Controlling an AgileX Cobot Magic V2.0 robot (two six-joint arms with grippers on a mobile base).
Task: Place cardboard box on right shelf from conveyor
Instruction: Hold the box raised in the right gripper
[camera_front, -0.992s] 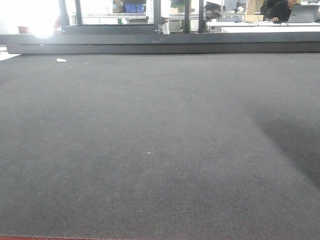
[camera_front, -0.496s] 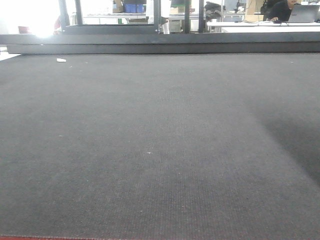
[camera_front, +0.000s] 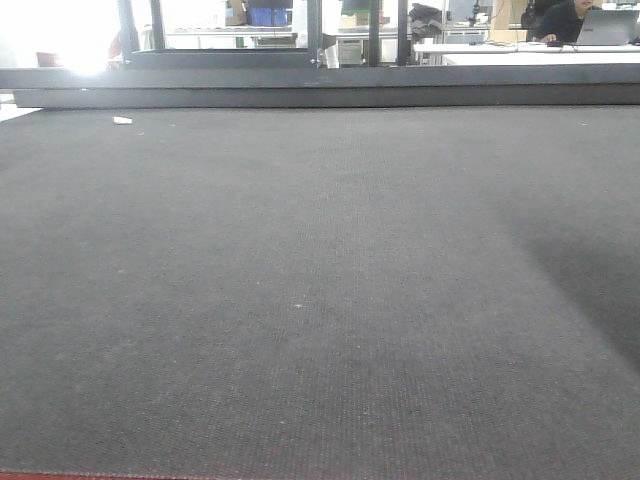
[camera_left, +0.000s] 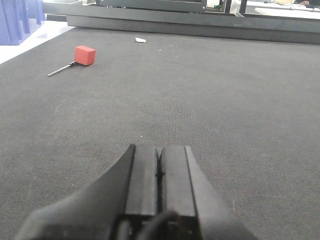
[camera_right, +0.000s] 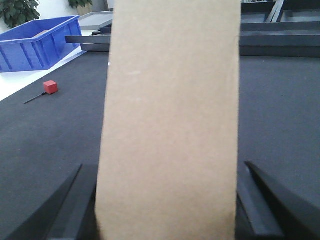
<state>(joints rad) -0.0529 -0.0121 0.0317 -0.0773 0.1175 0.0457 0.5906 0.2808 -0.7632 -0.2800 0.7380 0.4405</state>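
The right claw (camera_right: 164, 167) gripped the cardboard box (camera_right: 170, 85) only by its sides, so it could have slipped onto the conveyor (camera_right: 280, 110) mid-swing; the left claw (camera_left: 160, 151) sat closed, empty.

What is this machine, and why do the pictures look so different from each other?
It is a robot with two arms, and each picture comes from a different camera on it. The front camera looks across a wide, dark grey belt, the conveyor. Another camera sits on the left wrist: you see the left fingers pressed together, holding nothing. Far off on the belt lies a small red block with a thin rod sticking out. The third camera sits on the right wrist. The big tan thing filling that picture is a cardboard box, with the right fingers on either side, apparently gripping it. A blue bin stands beyond the belt's edge.
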